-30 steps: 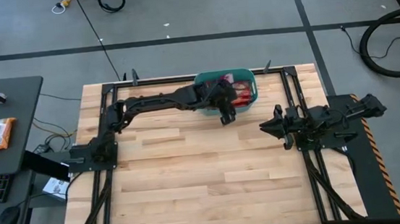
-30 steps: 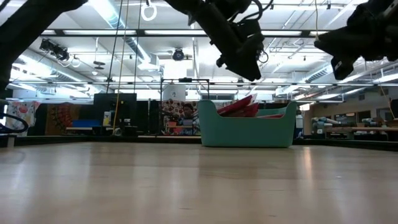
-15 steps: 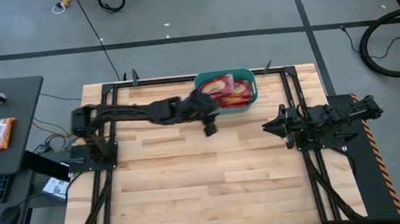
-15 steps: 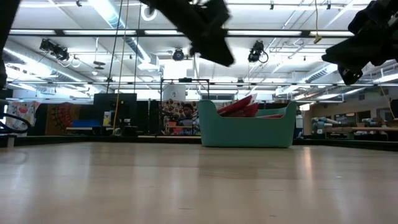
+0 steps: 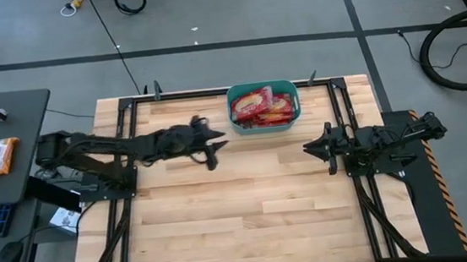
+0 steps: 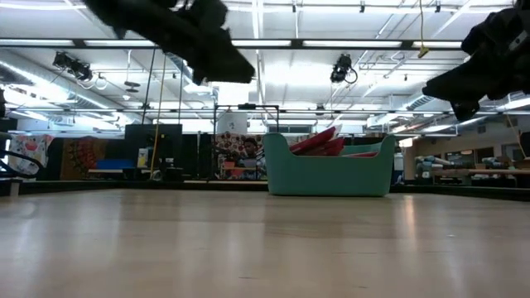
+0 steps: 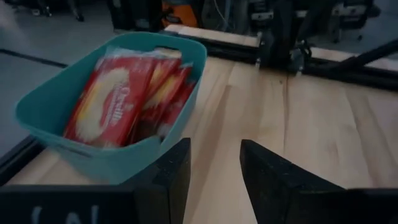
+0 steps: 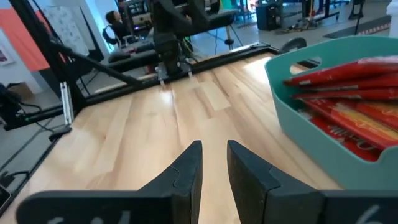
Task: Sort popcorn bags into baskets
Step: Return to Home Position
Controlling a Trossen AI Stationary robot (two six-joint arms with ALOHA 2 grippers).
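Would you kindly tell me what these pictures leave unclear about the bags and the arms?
- Bag count: in the high view the bags overlap in the bin; in the low view its wall hides all but their tips.
- Left claw: blurred in the low view.
- Right arm: cut off by the low view's top and right edges.

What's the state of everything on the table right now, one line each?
Bin: upright, holding bags.
Bags: lying stacked in the bin.
Left gripper: open, empty, over the table beside the bin.
Right gripper: narrowly open, empty, at the table's right side.
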